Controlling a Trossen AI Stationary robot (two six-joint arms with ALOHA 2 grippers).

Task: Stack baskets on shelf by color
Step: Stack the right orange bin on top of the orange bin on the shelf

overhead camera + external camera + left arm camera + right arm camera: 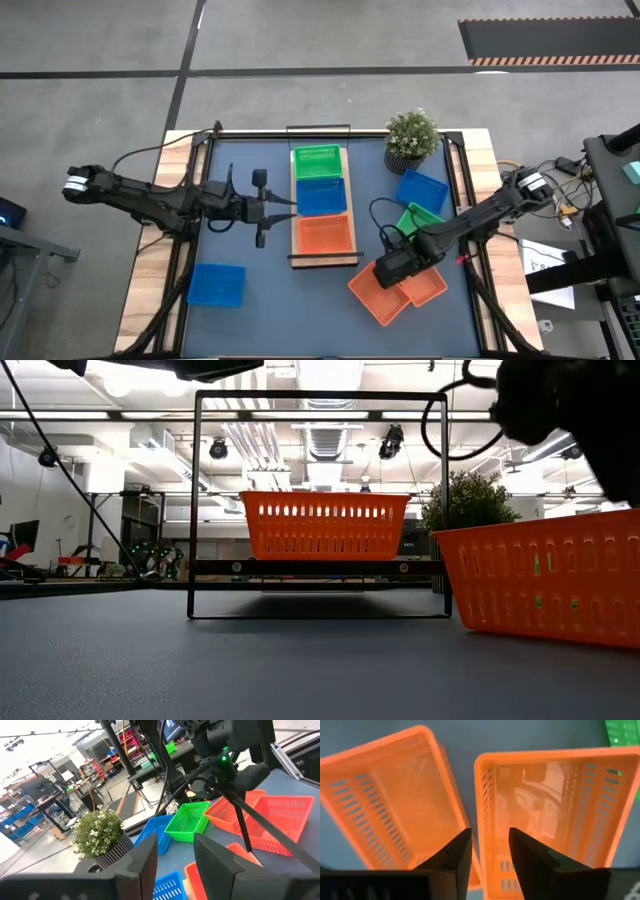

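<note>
Two orange baskets (385, 800) (555, 815) lie side by side beneath our right gripper (490, 850), fingers spread astride their adjoining walls; we should pinch one wall only. Left gripper (262, 207) waits, spread, beside the shelf (322, 257).

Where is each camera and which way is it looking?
High view: above the table, looking straight down; both arms show, and the shelf.
Low view: at tabletop height, looking across at the shelf; arms enter from above.
Left wrist view: on the left arm, facing the plant; its fingers show.
Right wrist view: on the right arm, looking down at two orange baskets.
Shared: those baskets also show in the high view.
</note>
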